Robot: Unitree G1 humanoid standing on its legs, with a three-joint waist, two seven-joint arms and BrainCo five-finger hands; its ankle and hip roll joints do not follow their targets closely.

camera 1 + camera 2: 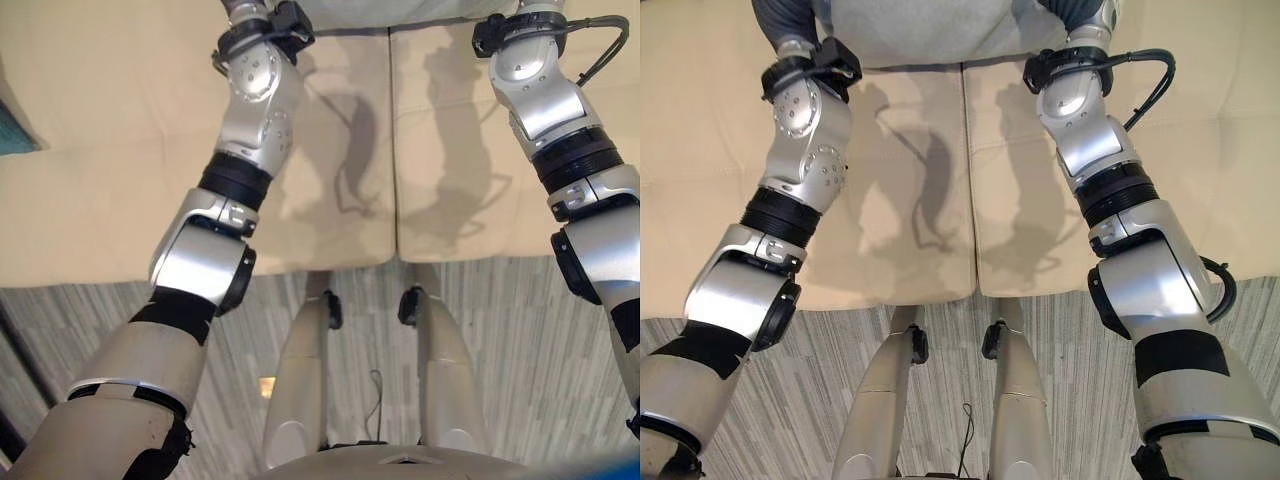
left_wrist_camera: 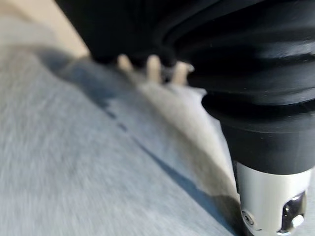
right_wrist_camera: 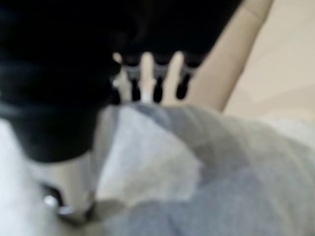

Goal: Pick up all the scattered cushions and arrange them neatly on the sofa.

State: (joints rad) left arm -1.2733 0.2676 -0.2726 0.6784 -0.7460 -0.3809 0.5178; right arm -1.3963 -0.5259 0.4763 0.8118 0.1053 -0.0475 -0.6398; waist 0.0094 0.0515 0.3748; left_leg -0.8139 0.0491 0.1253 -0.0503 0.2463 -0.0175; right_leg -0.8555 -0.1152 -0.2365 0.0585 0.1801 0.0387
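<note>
- Cream sofa (image 1: 910, 230) spans the head views, striped floor (image 1: 800, 380) below it.
- Grey cushion (image 1: 920, 35) sits at the top edge over the seat, between both arms, likely being set against the backrest.
- Left robot hand (image 2: 152, 69): fingers lie straight along the cushion, pressing rather than gripping.
- Right robot hand (image 3: 147, 73): straight fingers on grey fabric, same.
- Wrist views show finger contact; head views crop off the hands.
</note>
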